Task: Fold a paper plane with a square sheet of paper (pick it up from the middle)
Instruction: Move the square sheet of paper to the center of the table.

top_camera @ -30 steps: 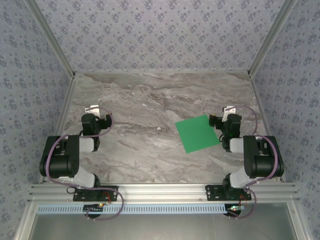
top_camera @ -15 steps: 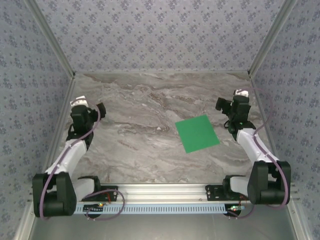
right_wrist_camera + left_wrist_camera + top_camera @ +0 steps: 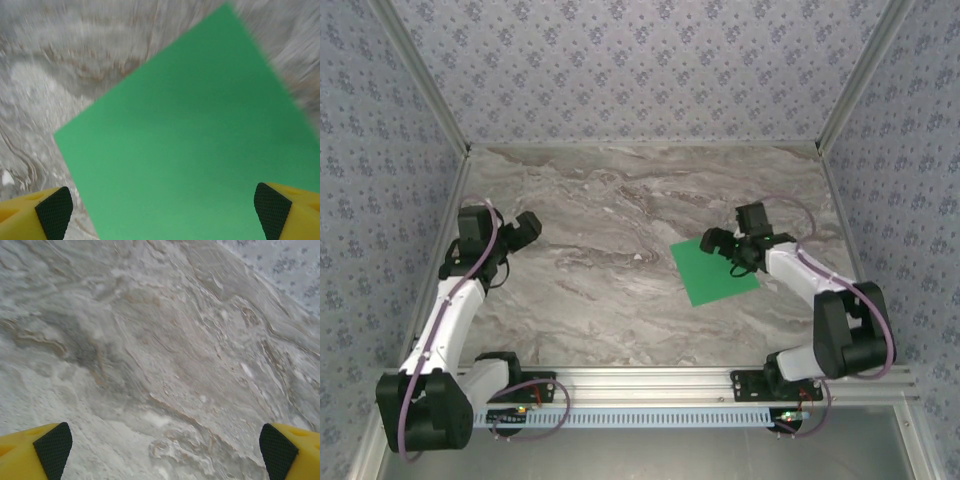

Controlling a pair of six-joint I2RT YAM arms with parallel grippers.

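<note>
At the left of the overhead frame, the left gripper (image 3: 526, 228) is held above the bare marbled surface (image 3: 620, 190), jaws spread wide and empty. Right of centre, the square sheet of paper (image 3: 712, 272) is seen lying flat and unfolded, with the right gripper (image 3: 724, 250) poised over its upper edge, jaws apart, nothing clamped. The pick-up is judged to be in hand; a descent onto the sheet's middle and a pinch are called for next.

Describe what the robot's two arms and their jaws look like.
The left arm and right arm have white links, black joints and bases, with a purple cable looping along each. The jaws are yellow, with black cross-hatched pads inside.
</note>
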